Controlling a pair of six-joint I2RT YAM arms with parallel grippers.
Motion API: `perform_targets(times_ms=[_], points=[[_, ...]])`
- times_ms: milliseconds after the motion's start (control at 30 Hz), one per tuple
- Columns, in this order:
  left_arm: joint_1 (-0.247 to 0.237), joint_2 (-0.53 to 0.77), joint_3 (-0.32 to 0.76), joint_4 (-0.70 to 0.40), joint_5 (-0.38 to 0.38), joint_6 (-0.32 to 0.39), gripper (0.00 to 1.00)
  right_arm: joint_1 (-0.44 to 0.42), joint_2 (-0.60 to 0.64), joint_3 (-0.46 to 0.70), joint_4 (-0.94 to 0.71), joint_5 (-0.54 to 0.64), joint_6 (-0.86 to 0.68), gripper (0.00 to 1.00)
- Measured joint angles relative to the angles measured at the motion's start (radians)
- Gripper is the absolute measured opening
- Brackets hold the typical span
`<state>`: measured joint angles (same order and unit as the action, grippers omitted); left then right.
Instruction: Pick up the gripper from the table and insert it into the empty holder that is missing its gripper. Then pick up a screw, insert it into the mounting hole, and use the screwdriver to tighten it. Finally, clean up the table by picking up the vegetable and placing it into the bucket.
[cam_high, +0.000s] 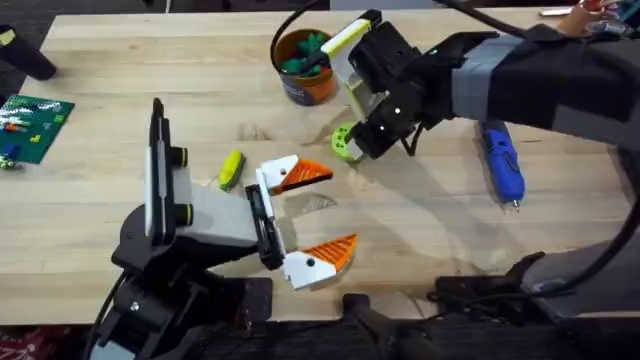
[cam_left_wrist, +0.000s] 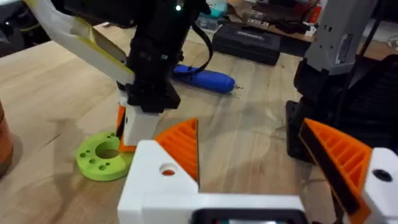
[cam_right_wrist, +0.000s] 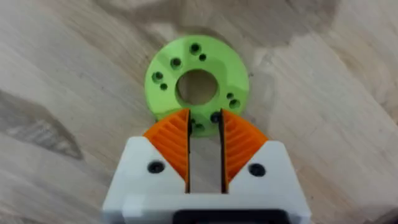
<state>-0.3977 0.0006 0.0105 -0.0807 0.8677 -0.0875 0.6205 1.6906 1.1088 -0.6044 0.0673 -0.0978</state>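
A green ring-shaped part (cam_high: 345, 143) with several small holes lies flat on the table (cam_high: 420, 230). My right gripper (cam_right_wrist: 205, 118) points straight down at the ring's (cam_right_wrist: 198, 84) edge, its orange pads a narrow gap apart with the ring's edge showing between their tips. It stands beside the ring (cam_left_wrist: 102, 155) in the left wrist view. My left gripper (cam_high: 322, 212) hovers wide open and empty to the ring's front left. The blue screwdriver (cam_high: 503, 165) lies to the right. The bucket (cam_high: 303, 70) at the back holds something green. A yellow-green piece (cam_high: 231, 168) lies near the left arm. The holder and screw are out of view.
A green circuit board (cam_high: 30, 125) lies at the table's left edge. A black case (cam_left_wrist: 249, 42) sits beyond the screwdriver (cam_left_wrist: 205, 79). Bare wood stretches between the ring and the table's front edge.
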Motion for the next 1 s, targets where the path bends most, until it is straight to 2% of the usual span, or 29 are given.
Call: perform_targets(times_ms=[533, 567, 633, 700, 1000], points=[[0.000, 0.000, 0.000, 0.000, 0.000, 0.000, 0.986, 0.000, 0.009, 0.000, 0.030, 0.000, 0.000, 0.244], [0.000, 0.000, 0.000, 0.000, 0.000, 0.000, 0.986, 0.000, 0.009, 0.000, 0.030, 0.000, 0.001, 0.216], [0.000, 0.000, 0.000, 0.000, 0.000, 0.000, 0.986, 0.000, 0.009, 0.000, 0.033, 0.007, -0.004, 0.083], [0.000, 0.000, 0.000, 0.000, 0.000, 0.000, 0.986, -0.002, 0.009, 0.000, 0.034, 0.011, 0.000, 0.014], [0.000, 0.000, 0.000, 0.000, 0.000, 0.000, 0.986, -0.001, 0.011, 0.000, 0.031, 0.051, 0.000, 0.006]])
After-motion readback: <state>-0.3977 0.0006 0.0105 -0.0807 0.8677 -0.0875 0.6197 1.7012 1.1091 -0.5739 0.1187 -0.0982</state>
